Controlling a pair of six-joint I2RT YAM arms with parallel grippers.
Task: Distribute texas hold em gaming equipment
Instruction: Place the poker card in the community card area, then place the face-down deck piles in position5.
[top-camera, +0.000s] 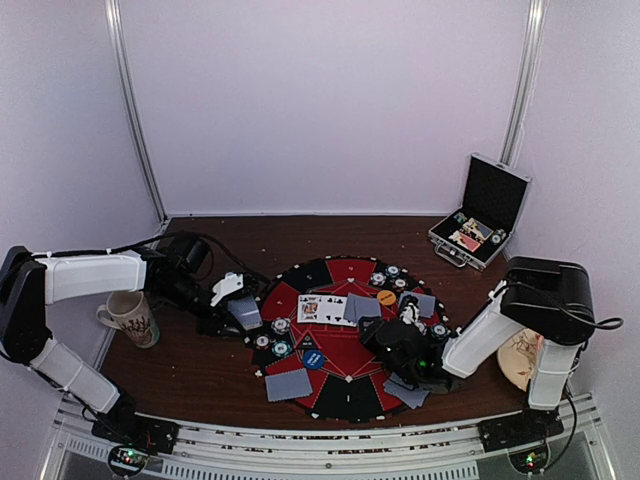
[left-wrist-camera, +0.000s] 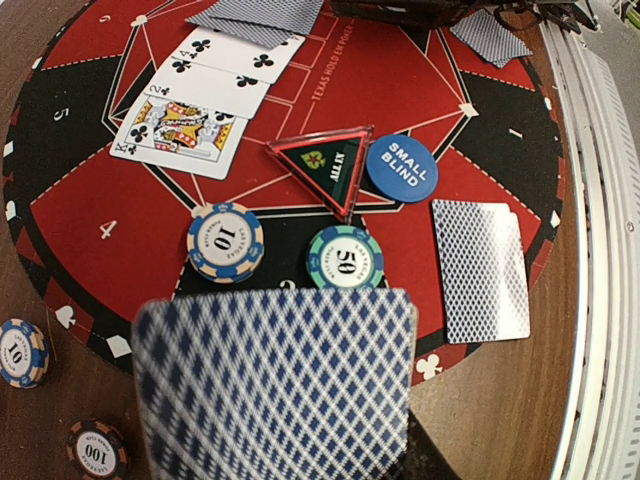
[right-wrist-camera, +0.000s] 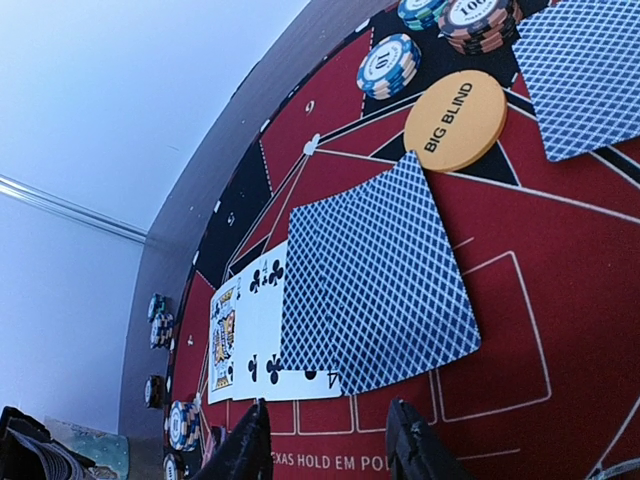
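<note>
Clamping a face-down card (left-wrist-camera: 275, 385), the left hand (top-camera: 232, 298) is fully shut and hangs over the left rim of the mat (left-wrist-camera: 330, 90). Whether it holds one card or more I cannot tell. Just past the card's far edge sit a 10 chip (left-wrist-camera: 225, 241) and a 50 chip (left-wrist-camera: 345, 258). The small blind (left-wrist-camera: 401, 168) lies beyond them, and a dealt pair (left-wrist-camera: 480, 270) lies face down at the next seat.

The right hand (right-wrist-camera: 330, 445) is low over the mat's right side, its fingers (right-wrist-camera: 250, 445) partly apart with nothing between them. A board card (right-wrist-camera: 375, 275) lies face down close ahead of it, overlapping the face-up cards (right-wrist-camera: 245, 330). The big blind (right-wrist-camera: 455, 119) touches that card's far corner.

The job looks well along: both blinds are out, chips stand at several seats, several seats have cards, and the board is partly laid. What seems left is the held card, which probably belongs to the seat below the left hand. More pieces appear to remain in the case (top-camera: 480, 215) at the far right of the bench (top-camera: 200, 380).
</note>
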